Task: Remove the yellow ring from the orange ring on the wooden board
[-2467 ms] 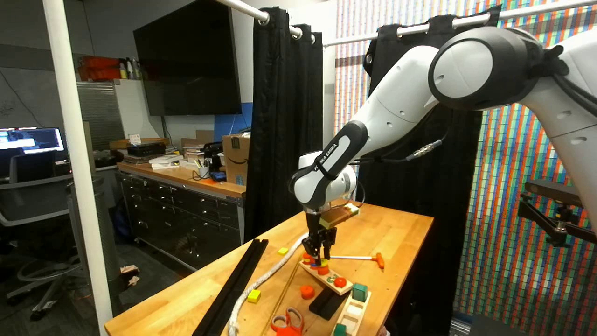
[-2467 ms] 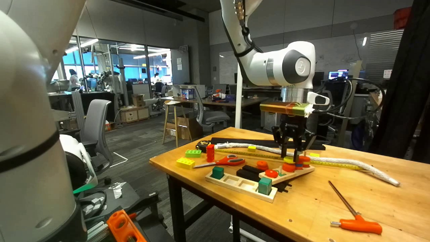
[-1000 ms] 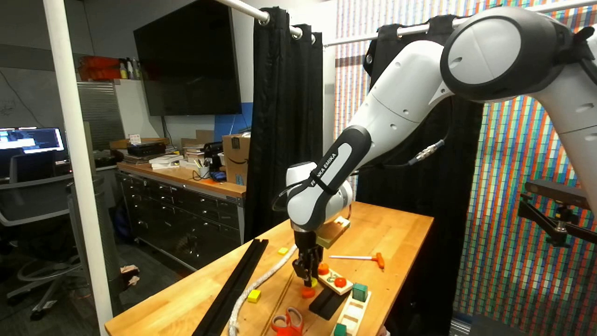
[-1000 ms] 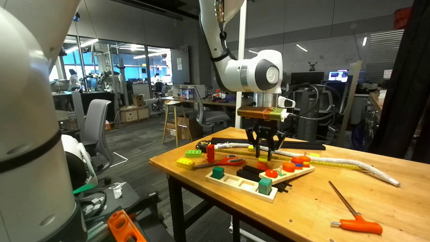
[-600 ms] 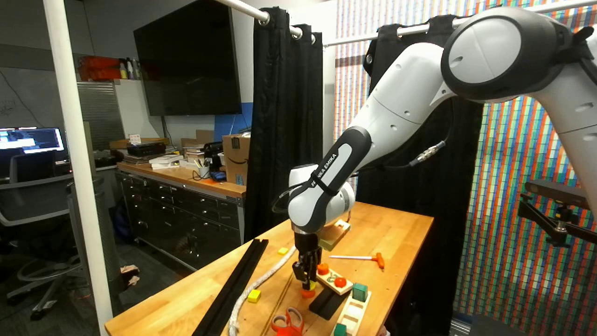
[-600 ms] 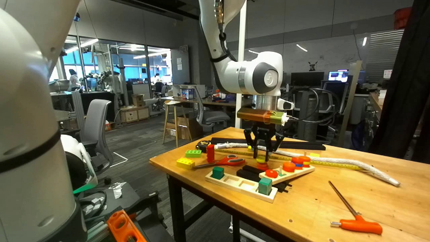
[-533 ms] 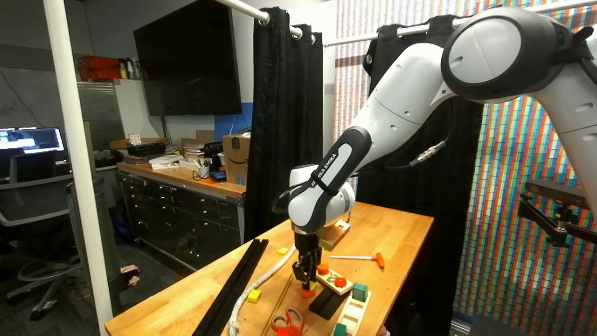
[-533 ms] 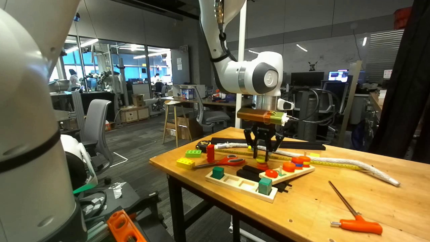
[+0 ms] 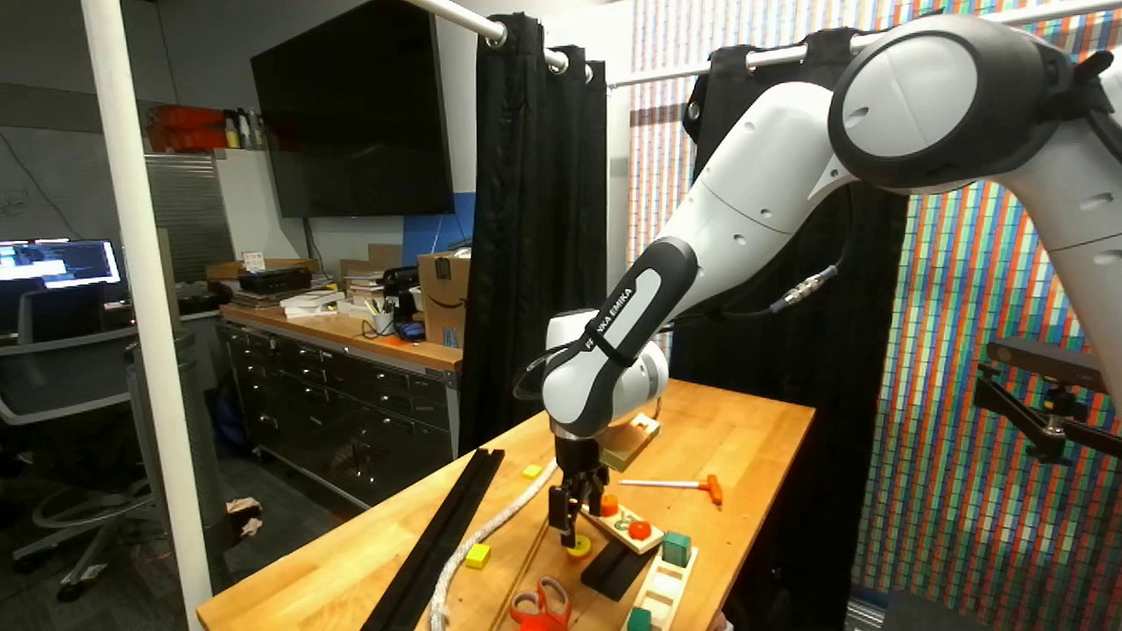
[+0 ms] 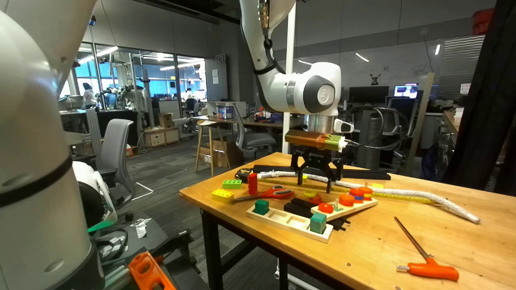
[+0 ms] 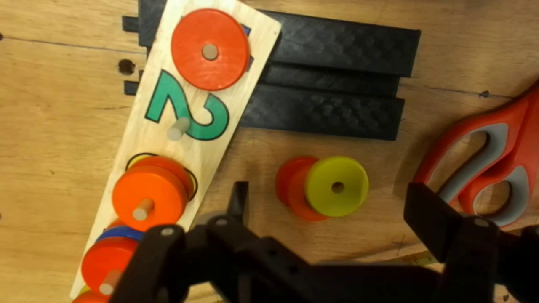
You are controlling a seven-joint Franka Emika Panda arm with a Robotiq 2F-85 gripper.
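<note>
The tool [image 10: 314,186] hangs with its fingers [image 11: 433,223] spread wide, gripping nothing. Below their gap, the yellow ring [image 11: 349,193] lies off-centre over loose orange rings [image 11: 297,189] on the tabletop [image 10: 375,245]; whether it is tilted I cannot tell. Just past the finger at the wrist view's left, the wooden peg board [image 11: 206,153] lies askew, partly hidden by the tool, carrying an orange ring [image 11: 147,185] on a peg. Past the opposite finger lie orange-handled scissors [image 11: 522,130]; a black grooved plate [image 11: 345,48] runs under the board
</note>
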